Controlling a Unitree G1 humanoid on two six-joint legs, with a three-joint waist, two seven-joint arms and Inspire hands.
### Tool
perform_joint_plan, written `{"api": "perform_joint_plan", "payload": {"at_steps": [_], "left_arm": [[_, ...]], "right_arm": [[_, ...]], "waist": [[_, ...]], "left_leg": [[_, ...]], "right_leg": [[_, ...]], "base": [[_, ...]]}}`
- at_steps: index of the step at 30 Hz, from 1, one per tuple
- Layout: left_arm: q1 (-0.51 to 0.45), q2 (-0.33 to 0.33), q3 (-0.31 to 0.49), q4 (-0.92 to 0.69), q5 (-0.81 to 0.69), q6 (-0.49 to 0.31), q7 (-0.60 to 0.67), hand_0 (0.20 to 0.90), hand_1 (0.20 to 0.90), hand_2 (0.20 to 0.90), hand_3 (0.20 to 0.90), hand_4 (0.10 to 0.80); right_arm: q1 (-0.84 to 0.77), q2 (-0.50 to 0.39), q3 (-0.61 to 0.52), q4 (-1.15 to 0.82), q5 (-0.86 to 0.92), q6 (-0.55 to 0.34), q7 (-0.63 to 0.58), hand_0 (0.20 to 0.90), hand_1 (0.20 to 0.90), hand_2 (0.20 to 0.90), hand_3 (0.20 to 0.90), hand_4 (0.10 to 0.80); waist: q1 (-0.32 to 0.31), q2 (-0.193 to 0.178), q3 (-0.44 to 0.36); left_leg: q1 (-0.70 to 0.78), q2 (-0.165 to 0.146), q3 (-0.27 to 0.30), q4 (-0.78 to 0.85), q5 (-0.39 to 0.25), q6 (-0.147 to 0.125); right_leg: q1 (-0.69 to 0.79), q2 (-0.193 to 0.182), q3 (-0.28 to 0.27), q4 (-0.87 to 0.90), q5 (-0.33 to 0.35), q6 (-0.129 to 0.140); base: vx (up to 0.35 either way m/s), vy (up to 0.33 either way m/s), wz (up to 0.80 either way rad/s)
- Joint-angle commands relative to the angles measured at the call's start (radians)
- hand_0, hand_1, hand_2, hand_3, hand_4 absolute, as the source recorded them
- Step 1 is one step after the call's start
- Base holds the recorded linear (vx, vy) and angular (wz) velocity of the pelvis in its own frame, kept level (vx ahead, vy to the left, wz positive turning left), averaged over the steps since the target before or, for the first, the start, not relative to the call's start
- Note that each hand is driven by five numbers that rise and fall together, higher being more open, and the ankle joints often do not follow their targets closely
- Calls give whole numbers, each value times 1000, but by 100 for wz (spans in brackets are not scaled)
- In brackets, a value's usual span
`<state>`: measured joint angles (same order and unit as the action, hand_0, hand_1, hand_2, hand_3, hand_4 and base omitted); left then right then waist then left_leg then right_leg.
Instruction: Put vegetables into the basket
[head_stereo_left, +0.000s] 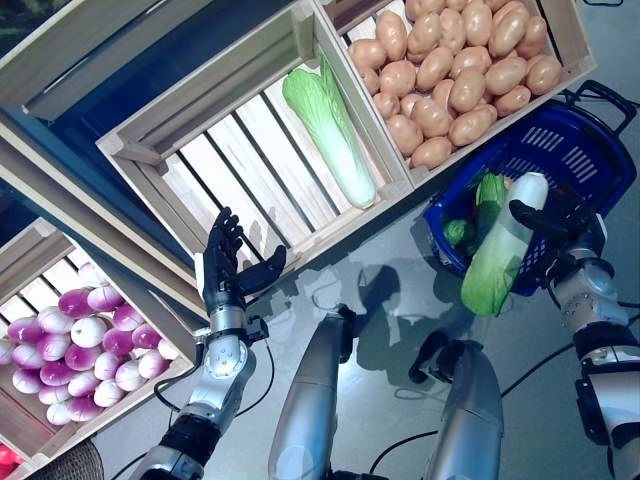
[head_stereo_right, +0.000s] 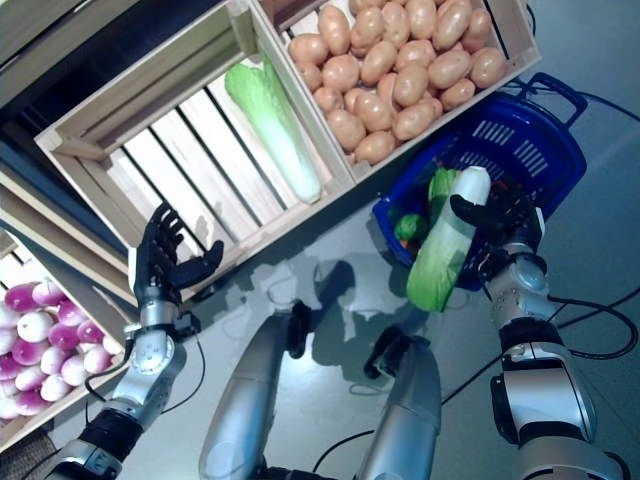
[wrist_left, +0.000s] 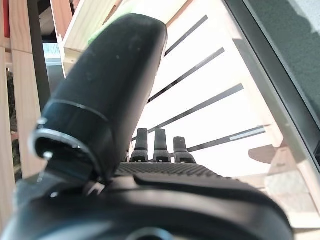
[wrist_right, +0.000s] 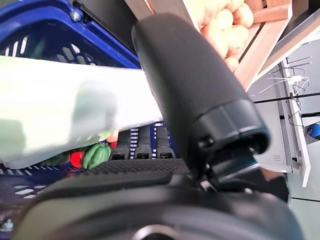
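The right hand (head_stereo_left: 556, 225) is letting go of a cabbage (head_stereo_left: 503, 248) over the blue basket (head_stereo_left: 570, 150). Inside it lies something green, maybe a pepper (wrist_right: 96, 155). The left hand (head_stereo_left: 225, 262) is spread open.

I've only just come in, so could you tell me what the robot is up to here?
The robot's right hand is opening round a long green-and-white napa cabbage, letting it go over the blue plastic basket on the floor, which already has some green vegetables in it. Its left hand is open and empty in front of the slatted wooden crate, where one more napa cabbage lies.
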<state>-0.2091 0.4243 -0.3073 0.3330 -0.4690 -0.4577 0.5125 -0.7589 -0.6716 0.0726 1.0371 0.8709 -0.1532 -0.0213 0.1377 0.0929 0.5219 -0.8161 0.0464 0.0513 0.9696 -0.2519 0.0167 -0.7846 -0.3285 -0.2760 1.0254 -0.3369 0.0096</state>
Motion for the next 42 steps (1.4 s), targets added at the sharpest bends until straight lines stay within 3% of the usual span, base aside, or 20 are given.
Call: {"api": "perform_joint_plan", "payload": {"at_steps": [1,11,16,26,28,30,34,42], "left_arm": [[-2,57,41,-122,-40,-111,-29,900,900,900,900,800],[-37,63,58,-168,-81,-150,-76,900,900,900,900,800],[-148,59,37,-192,-86,-83,-75,900,900,900,900,800],[-357,-36,18,-27,-339,21,-105,900,900,900,900,800],[-411,-55,9,21,-282,30,-74,900,900,900,900,800],[-486,-41,-4,93,-103,80,21,900,900,900,900,800],[-594,58,-26,233,181,192,210,900,900,900,900,800],[-643,231,-15,486,385,302,331,900,900,900,900,800]], "right_arm": [[-95,-82,-53,-37,0,-91,-24,900,900,900,900,800],[-82,-83,-11,-81,-136,-102,-54,900,900,900,900,800],[-41,-34,24,-121,-151,-99,-9,900,900,900,900,800],[-29,68,60,-129,-94,-30,25,900,900,900,900,800],[-39,88,63,-110,-87,-22,21,900,900,900,900,800],[-43,96,67,-93,-75,-15,32,900,900,900,900,800],[-22,81,78,-80,-60,-5,65,900,900,900,900,800],[39,53,86,-23,-21,-21,116,900,900,900,900,800]], "waist": [[4,-3,-2],[-11,-27,-2],[-37,-48,-7],[-97,-75,-3],[-111,-79,-3],[-123,-84,-3],[-144,-95,-9],[-167,-85,-2]], "left_leg": [[84,-18,-19,-69,-48,-3],[158,4,-3,-115,-31,-3],[182,23,9,-124,-25,-2],[165,53,33,-103,-24,-9],[171,60,40,-113,-21,-12],[179,64,47,-122,-20,-16],[177,73,52,-119,-19,-23],[165,87,65,-140,3,-41]], "right_leg": [[115,17,16,-50,23,-16],[185,29,13,-103,43,-14],[205,38,20,-121,56,-11],[169,51,54,-108,68,-1],[170,58,62,-117,71,3],[173,64,68,-126,74,8],[164,69,79,-124,76,12],[143,77,92,-140,85,12]], "base": [[-15,2,-4],[2,4,-2],[2,17,-7],[-12,29,-9],[-5,34,-5],[8,27,-12],[22,11,-21],[9,26,-8]]}}
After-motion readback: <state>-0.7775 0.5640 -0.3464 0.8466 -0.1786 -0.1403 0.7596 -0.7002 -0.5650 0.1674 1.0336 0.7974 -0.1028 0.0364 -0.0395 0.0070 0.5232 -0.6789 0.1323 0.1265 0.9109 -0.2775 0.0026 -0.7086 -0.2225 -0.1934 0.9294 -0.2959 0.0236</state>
